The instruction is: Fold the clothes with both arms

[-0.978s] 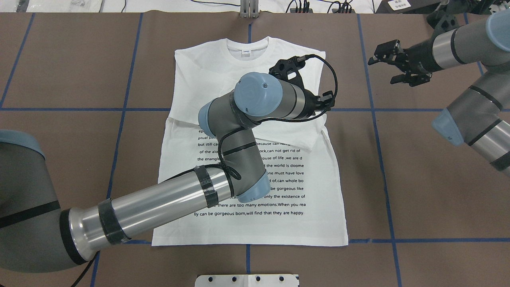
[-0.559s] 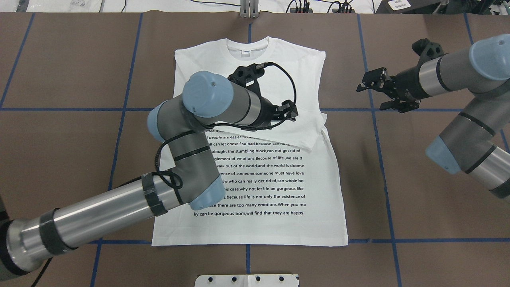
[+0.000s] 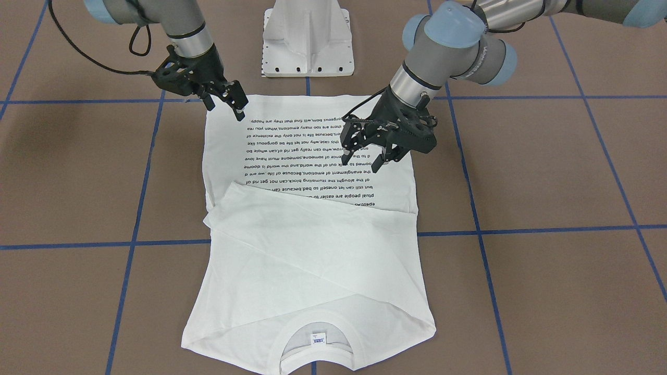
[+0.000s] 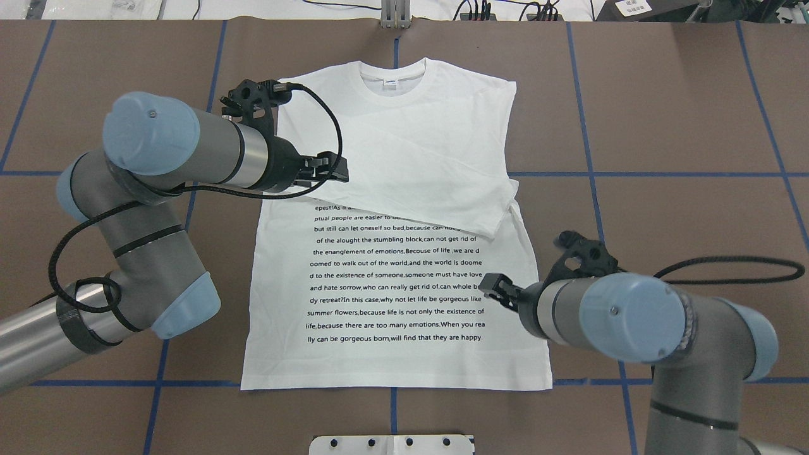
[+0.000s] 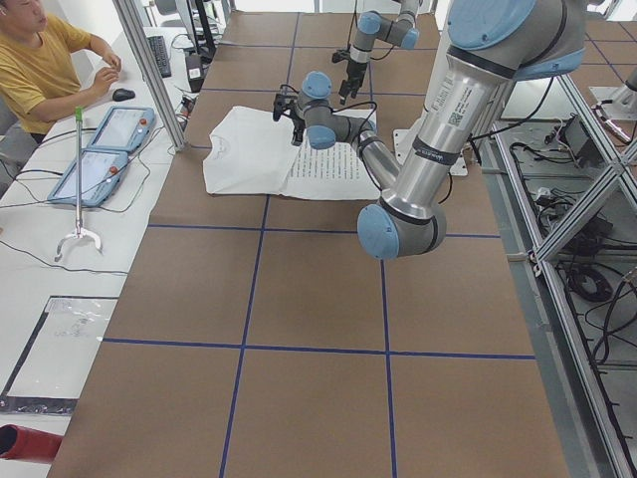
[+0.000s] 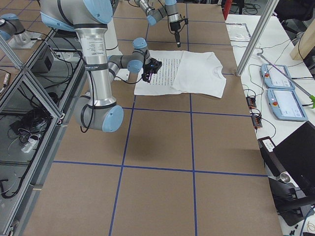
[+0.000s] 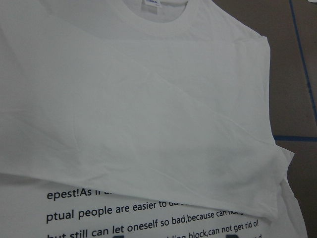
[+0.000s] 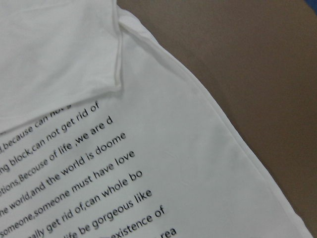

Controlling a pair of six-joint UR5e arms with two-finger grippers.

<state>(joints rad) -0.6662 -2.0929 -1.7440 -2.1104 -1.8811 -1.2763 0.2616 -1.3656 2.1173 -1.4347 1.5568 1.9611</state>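
Note:
The clothes are one white T-shirt (image 4: 404, 278) lying flat, black text up, collar (image 4: 392, 72) at the far side. Both sleeves are folded across the chest (image 3: 312, 260). My left gripper (image 4: 330, 169) hovers open over the shirt's left side by the sleeve fold, holding nothing; in the front-facing view the left gripper (image 3: 367, 159) shows spread fingers above the text. My right gripper (image 4: 496, 289) is open and empty above the shirt's right edge, and the front-facing view shows the right gripper (image 3: 225, 104) near the hem corner. Both wrist views show cloth and some table.
A white pedestal base (image 3: 307, 41) stands just past the hem on the robot's side. Blue tape lines cross the brown table (image 4: 663, 158). A person (image 5: 40, 60) sits at a side bench with two tablets (image 5: 105, 149). Cables lie along the far edge.
My left arm has swung from the shirt's right shoulder back across to its left side. The right arm has come in from the far right to the shirt's right edge. The shirt has not moved.

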